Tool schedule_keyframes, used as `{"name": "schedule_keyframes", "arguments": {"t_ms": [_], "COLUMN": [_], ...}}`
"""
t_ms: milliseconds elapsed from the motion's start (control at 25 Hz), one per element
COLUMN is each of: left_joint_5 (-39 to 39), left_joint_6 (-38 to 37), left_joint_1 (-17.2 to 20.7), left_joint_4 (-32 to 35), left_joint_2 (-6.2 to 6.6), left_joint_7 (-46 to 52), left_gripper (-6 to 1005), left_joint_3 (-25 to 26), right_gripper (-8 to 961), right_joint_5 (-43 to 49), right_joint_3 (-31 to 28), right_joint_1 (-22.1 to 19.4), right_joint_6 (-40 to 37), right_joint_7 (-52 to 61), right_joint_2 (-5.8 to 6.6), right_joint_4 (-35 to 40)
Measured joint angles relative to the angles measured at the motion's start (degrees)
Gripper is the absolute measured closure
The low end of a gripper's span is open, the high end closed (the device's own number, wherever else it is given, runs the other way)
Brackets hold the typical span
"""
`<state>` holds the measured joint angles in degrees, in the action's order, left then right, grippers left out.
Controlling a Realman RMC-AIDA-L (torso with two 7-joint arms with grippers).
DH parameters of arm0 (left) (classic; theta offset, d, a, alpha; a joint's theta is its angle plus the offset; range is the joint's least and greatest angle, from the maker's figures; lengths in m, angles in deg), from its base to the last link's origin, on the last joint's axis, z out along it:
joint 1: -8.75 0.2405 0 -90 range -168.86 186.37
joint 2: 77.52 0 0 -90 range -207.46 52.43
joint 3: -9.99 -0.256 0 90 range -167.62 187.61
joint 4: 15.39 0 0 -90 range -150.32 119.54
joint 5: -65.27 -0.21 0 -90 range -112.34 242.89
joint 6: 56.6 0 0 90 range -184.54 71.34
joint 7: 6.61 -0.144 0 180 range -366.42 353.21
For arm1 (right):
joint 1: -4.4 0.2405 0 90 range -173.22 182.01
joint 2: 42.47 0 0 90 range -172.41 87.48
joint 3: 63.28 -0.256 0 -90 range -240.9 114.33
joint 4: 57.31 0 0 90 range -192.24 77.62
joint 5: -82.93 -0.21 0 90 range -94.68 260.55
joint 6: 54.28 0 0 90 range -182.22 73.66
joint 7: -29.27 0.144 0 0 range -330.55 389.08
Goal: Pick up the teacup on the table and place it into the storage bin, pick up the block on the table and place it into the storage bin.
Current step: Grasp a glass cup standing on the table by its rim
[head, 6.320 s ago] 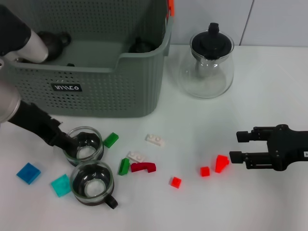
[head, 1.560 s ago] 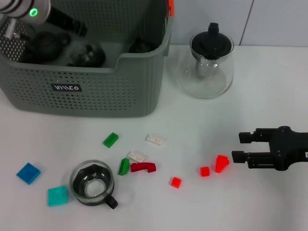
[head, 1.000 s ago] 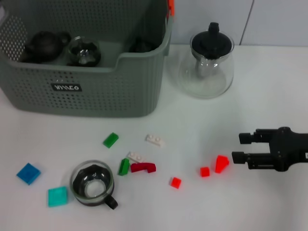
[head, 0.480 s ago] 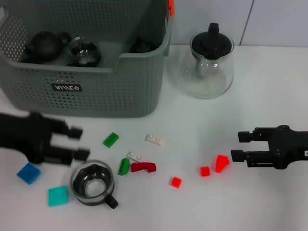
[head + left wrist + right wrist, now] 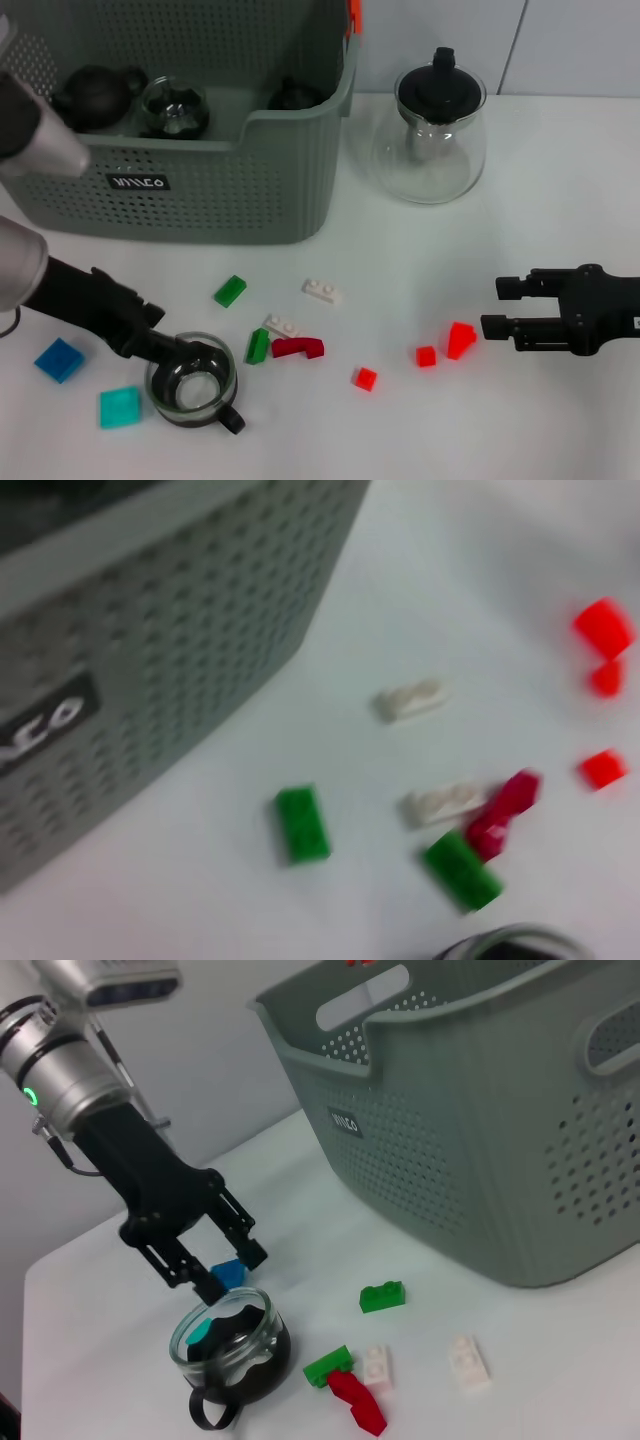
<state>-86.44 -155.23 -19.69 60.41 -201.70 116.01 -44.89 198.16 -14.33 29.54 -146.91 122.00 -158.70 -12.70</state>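
Now that one glass cup has been left in the storage bin, the left gripper has been brought back down with fingers spread over the near-left teacup, while the right gripper is held apart beside the red blocks.

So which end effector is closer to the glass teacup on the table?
The left. The left end effector is open at the teacup rim; the right end effector is open far across the table, beside the red blocks.

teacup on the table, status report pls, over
Left gripper open, jaws straddling the teacup rim. Right gripper open, parked beside red blocks. One cup already in storage bin. Nothing blocking.
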Motion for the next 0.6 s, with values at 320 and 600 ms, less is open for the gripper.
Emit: {"name": "schedule_keyframes", "arguments": {"t_ms": [320,600], "left_joint_5": [-6.8,-10.2], "left_joint_6": [4.3,6.0], "left_joint_1": [-0.4,-0.8], "left_joint_4": [-0.4,-0.5], "left_joint_2": [-0.04,0.01], "left_joint_7": [10.6,14.9], "left_gripper": [379,402], "left_joint_3": [-8.3,-9.1], "right_gripper": [216,217], "right_joint_5": [0.0,0.0], "right_joint_3": [-0.1,-0.1], "right_joint_1": [0.0,0.0], "right_joint_6": [0.4,0.6], "right_joint_7": [-0.4,-0.4], "right_joint_2": [0.24,0.31], "right_joint_4": [-1.1,-1.5]}}
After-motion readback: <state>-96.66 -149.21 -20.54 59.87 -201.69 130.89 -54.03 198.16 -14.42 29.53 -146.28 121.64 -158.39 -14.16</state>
